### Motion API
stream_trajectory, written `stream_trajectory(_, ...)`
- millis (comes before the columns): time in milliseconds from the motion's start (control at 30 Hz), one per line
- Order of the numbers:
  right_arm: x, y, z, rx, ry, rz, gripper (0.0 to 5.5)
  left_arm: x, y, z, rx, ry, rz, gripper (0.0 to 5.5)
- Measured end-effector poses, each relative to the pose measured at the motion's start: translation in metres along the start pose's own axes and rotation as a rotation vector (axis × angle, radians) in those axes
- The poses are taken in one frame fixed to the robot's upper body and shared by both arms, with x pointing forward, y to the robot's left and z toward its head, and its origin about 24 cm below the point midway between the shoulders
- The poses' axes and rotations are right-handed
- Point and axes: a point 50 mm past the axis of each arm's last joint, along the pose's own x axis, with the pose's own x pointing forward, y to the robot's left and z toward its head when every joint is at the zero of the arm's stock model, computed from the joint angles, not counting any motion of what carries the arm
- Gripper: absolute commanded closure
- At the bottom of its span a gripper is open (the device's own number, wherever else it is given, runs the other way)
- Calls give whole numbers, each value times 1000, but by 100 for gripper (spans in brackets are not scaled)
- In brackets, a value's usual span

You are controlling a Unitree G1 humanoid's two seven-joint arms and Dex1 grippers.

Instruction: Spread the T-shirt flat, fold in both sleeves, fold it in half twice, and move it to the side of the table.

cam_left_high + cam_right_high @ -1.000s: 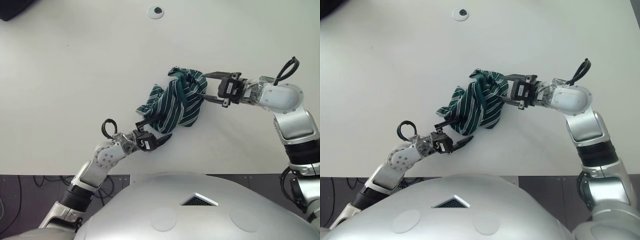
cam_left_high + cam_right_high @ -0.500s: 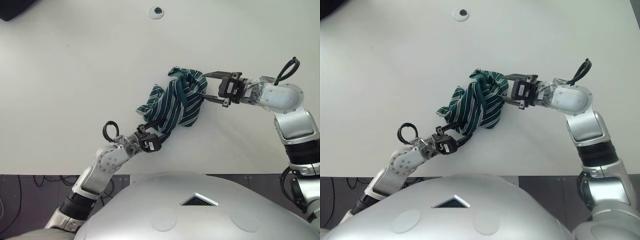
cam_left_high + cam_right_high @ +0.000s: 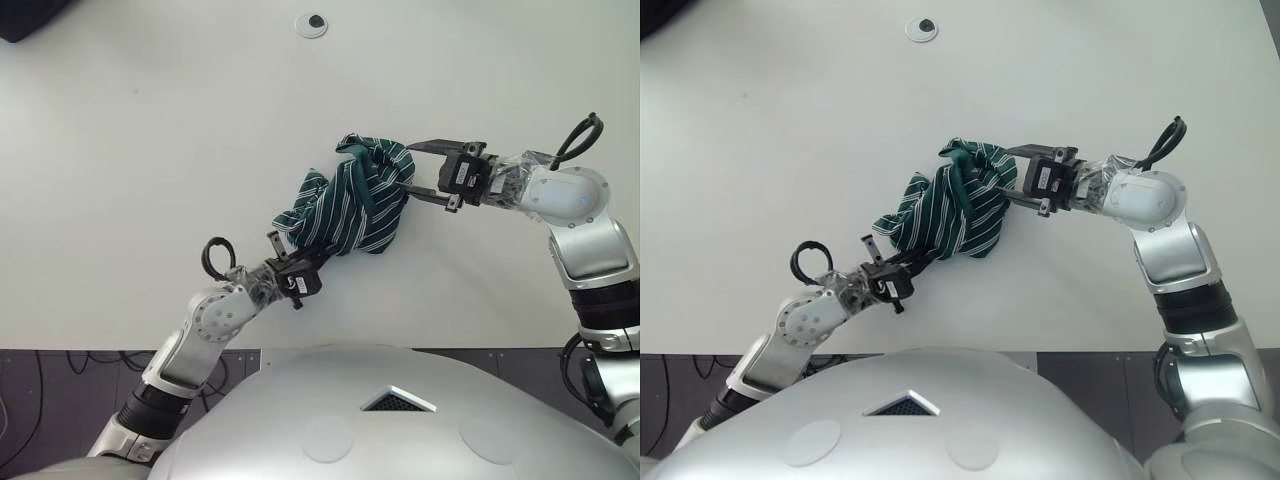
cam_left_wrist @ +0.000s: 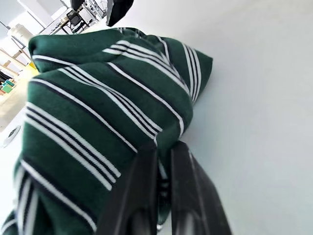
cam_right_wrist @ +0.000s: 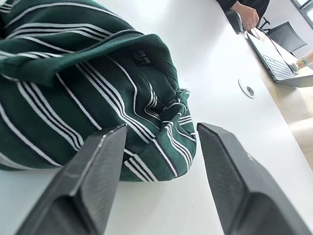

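Left gripper [image 3: 303, 268] is clamped on the near-left edge of the T-shirt [image 3: 350, 205], its fingers pinched together on the striped cloth. The T-shirt lies bunched in a heap in the middle of the table [image 3: 150, 150], not spread. Right gripper [image 3: 420, 170] sits at the heap's right side, jaws wide apart, with the cloth's edge just between the tips.

The scene is looked down on from the head by the two eye views, and the same white counter [image 3: 150, 150], the crumpled T-shirt [image 3: 350, 205] and both arms are shared between them (with a slight sideways offset). The left wrist view is set low and very close behind the left hand [image 4: 164, 146], facing into the striped cloth. The right wrist view is placed likewise behind the right hand [image 5: 161, 128], facing the same T-shirt from its opposite side.
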Motion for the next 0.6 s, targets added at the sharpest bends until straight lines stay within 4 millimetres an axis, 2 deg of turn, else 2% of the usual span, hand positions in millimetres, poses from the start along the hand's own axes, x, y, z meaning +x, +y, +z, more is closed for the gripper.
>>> stream_trajectory(133, 0, 0, 1, -8, -7, -1, 285, -2, 1, 1, 8, -14, -9, 548)
stream_trajectory(200, 1, 0, 1, -9, -13, -5, 285, -11, 5, 10, 1, -105, -53, 548)
stream_trajectory(267, 7, 2, 1, 12, -38, -12, 285, -25, 22, 35, -7, -288, -36, 548)
stream_trajectory(333, 11, 6, -1, 20, -40, -5, 285, -42, 46, 45, -71, -381, 27, 548)
stream_trajectory(367, 17, 9, 0, 34, -58, -6, 285, -49, 60, 45, -101, -396, 66, 548)
stream_trajectory(467, 31, 30, 1, 32, -82, 67, 285, -59, 79, 41, -174, -405, 126, 548)
stream_trajectory(600, 31, 46, -7, 10, -54, 148, 285, -68, 101, 26, -255, -340, 255, 548)
